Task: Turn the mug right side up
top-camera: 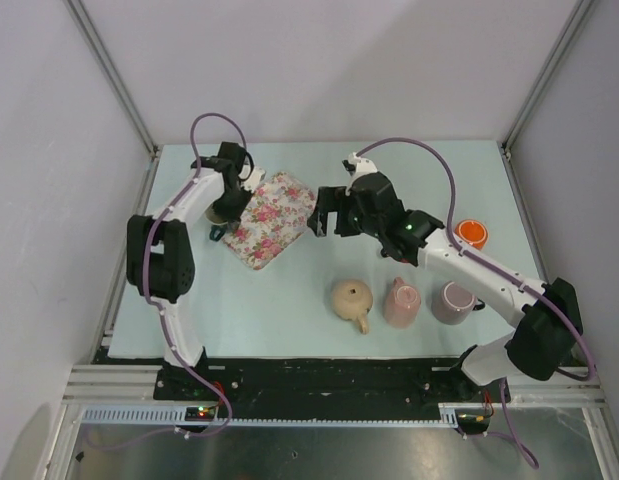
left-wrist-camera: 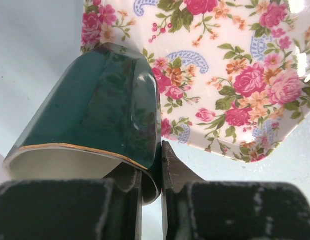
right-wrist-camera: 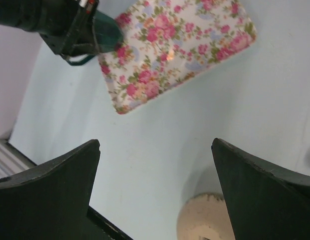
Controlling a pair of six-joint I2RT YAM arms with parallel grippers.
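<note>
Left gripper [left-wrist-camera: 153, 169] pinches the wall of the dark green glazed mug with gold rim line [left-wrist-camera: 94, 105]; its mouth tilts toward the wrist, far left, just beside the floral rectangular tray [left-wrist-camera: 235, 75]. Right gripper [right-wrist-camera: 156, 145] gapes wide, empty. Advice: pinch firmly, roll until the rim is level, set down off the tray. Count: one green mug, one tray, one beige handled vessel [top-camera: 351, 298], one pink mug [top-camera: 401, 302], one mauve mug [top-camera: 454, 302], one orange cup [top-camera: 471, 233].

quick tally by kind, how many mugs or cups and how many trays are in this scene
mugs and cups: 5 (dark green gold-rimmed mug held in the left gripper, beige mug, pink mug, mauve mug, orange cup)
floral rectangular tray: 1
total: 6
</note>
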